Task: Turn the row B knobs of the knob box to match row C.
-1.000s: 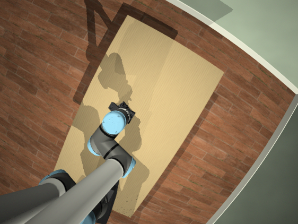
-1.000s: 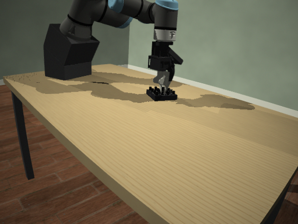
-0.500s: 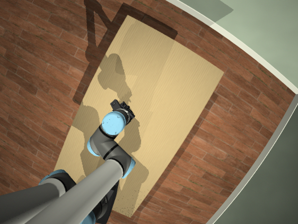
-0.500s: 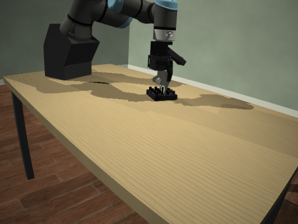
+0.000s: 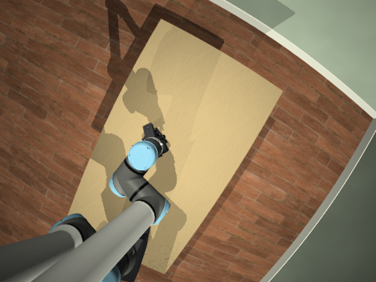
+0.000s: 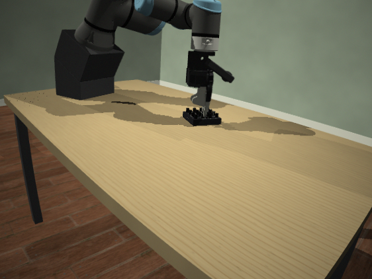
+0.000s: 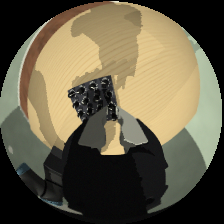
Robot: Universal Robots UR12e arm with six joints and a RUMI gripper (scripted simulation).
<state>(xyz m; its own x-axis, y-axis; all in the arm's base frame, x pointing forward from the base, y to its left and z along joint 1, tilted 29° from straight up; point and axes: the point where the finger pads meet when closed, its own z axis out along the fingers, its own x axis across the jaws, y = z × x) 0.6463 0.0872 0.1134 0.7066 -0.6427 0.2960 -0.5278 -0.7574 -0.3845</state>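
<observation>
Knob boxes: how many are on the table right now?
1. The knob box sits on the table under the tool, which is shut on one knob. The arm hides part of the table from above, so another could be concealed.

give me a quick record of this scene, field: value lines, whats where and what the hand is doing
surface: wooden table
knob box: small black box studded with knobs, flat on the table near the far edge
arm base: black block at the table's far left corner
hand: pointing straight down onto the box's top
fingers: nearly closed on a knob at the box's edge nearest the hand
which knob: cannot tell
knob marks: too small to read
</observation>
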